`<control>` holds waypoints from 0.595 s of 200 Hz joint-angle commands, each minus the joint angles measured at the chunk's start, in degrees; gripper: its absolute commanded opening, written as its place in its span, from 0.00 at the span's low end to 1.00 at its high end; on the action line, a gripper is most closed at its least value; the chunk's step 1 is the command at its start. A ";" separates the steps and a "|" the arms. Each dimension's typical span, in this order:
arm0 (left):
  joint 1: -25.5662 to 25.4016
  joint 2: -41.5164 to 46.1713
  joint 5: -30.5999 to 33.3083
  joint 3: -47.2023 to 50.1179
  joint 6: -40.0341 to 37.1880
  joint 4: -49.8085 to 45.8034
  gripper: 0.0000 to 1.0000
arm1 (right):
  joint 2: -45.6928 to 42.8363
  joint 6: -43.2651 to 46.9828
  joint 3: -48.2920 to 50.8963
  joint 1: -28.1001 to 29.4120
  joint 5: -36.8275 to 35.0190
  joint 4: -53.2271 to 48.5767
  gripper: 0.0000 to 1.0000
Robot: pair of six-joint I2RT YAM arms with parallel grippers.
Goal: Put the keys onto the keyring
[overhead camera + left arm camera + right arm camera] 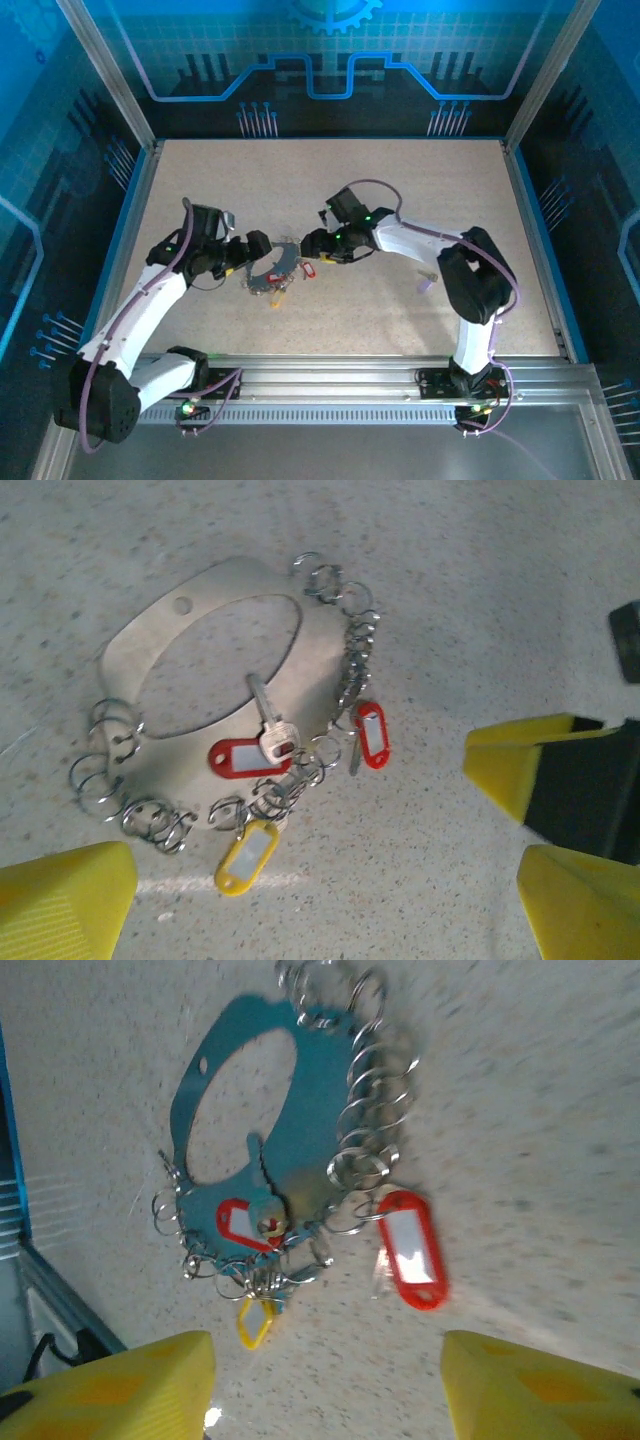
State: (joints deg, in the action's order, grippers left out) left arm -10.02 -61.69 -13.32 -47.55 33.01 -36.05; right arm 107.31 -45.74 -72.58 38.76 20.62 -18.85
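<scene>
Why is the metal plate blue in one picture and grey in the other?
Right wrist view: the plate likely reflects the blue walls, and the picture is blurry, the red tag smeared; left wrist view: the plate looks grey and sharp.

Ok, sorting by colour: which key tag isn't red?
The yellow tag, off the plate's edge; one red tag lies on the plate, the other beside it.

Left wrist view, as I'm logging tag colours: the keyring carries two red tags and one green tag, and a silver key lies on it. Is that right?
Not quite. The third tag is yellow, not green, as the left wrist view shows. The rest holds: the keyring carries two red tags, and a silver key lies on it.
</scene>
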 commanded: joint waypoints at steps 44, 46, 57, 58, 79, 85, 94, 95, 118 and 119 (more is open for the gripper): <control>2.81 -1.35 8.18 -8.49 -8.07 -14.51 0.99 | 5.69 -10.90 -1.84 3.80 2.84 7.24 0.70; 2.81 -1.42 8.56 -8.52 -8.37 -14.60 0.99 | 5.76 -10.87 -1.75 3.80 2.73 7.25 0.70; 2.81 -1.67 10.06 -8.39 -9.72 -14.58 0.99 | 6.59 -11.24 -1.05 3.80 2.25 7.72 0.70; 2.81 -1.63 10.20 -8.28 -9.81 -14.53 0.99 | 6.64 -11.32 -1.02 3.74 2.24 7.79 0.70; 2.81 -1.09 11.29 -5.88 -10.67 -12.54 0.99 | 8.00 -12.61 0.00 3.51 2.48 8.68 0.70; 2.86 -0.81 11.29 -4.97 -10.52 -11.68 0.99 | 7.99 -12.58 0.13 3.58 1.69 8.06 0.70; 2.81 -0.33 11.21 -3.58 -10.32 -10.51 0.99 | 7.71 -12.58 0.62 3.56 0.22 6.84 0.70; 2.81 -0.25 11.21 -3.50 -10.24 -10.39 0.99 | 7.68 -12.56 0.69 3.58 0.08 6.69 0.70; 2.81 1.16 10.84 -0.33 -9.77 -7.63 0.99 | 6.29 -12.56 2.52 2.92 -3.26 3.55 0.71; 2.81 1.19 10.85 -0.21 -9.70 -7.54 0.99 | 6.18 -12.55 2.66 2.91 -3.37 3.51 0.71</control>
State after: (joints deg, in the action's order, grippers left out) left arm -7.68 -62.39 -3.62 -50.81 24.80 -45.56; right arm 114.39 -57.23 -72.05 42.04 20.86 -11.92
